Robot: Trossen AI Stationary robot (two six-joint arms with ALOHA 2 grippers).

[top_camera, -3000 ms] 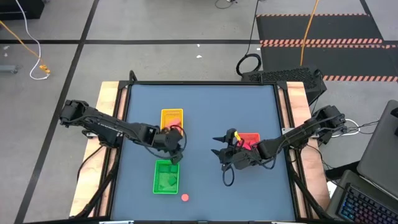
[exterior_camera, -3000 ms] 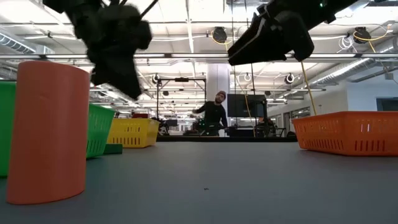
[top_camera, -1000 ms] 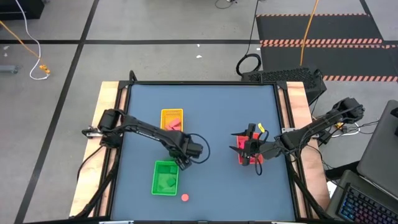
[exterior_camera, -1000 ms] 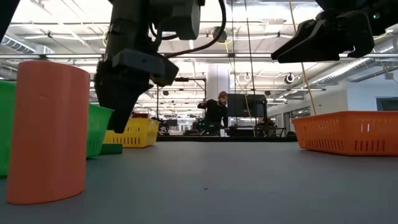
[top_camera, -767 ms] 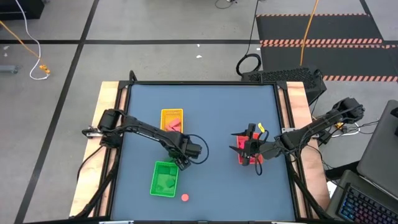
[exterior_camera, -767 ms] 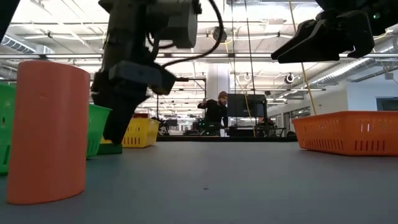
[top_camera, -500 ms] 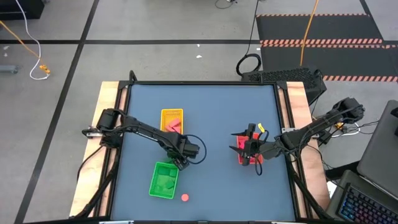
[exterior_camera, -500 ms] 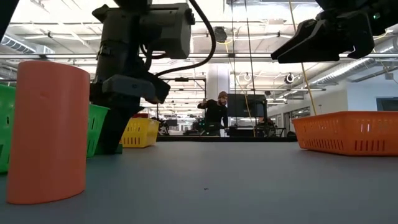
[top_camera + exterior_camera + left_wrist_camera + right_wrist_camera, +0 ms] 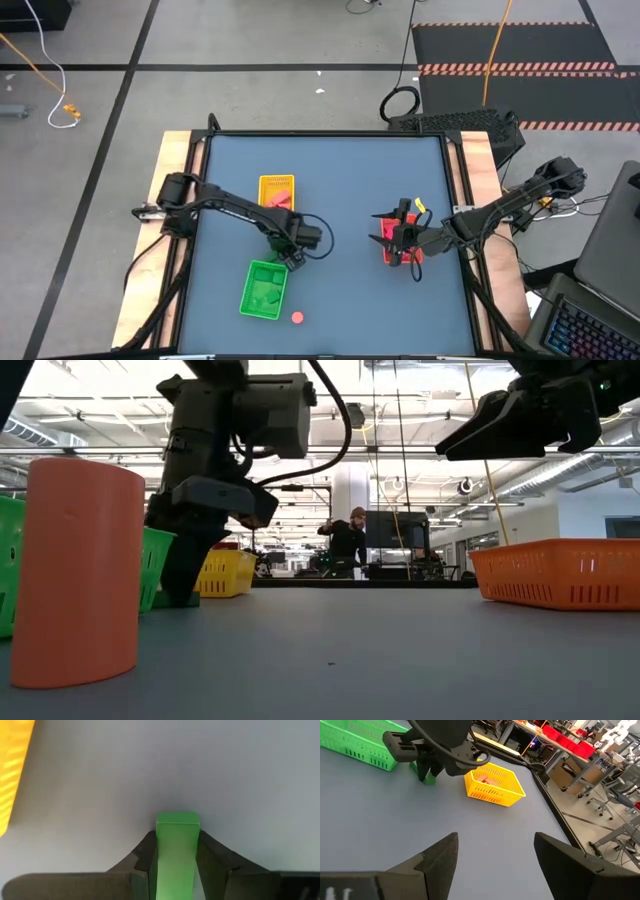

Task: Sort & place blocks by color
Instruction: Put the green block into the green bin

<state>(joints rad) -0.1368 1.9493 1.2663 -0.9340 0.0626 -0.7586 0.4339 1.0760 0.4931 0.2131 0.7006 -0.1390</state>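
Note:
My left gripper points down at the table just beyond the far right corner of the green tray, which holds green blocks. It is shut on a green rectangular block, also seen low beside the tray and from the right wrist. A salmon round block stands upright on its flat end near the table's near edge. My right gripper hovers open over the red tray. My left gripper pinches the green block between its two fingers, one on each long side. The fingers come from above, slanting down, and lie along the block, whose far end sticks out past the fingertips. The block's lower part is on the table.
The yellow tray with salmon pieces sits toward the far side of the left gripper. The red tray shows at the right. Bare blue tabletop lies between the arms. A person stands in the room beyond the table.
My left gripper has come down and a little toward the table's right, onto the green block lying by the green tray. The green tray has slid slightly toward the near-left and turned a little. My right arm has moved toward the table's right edge.

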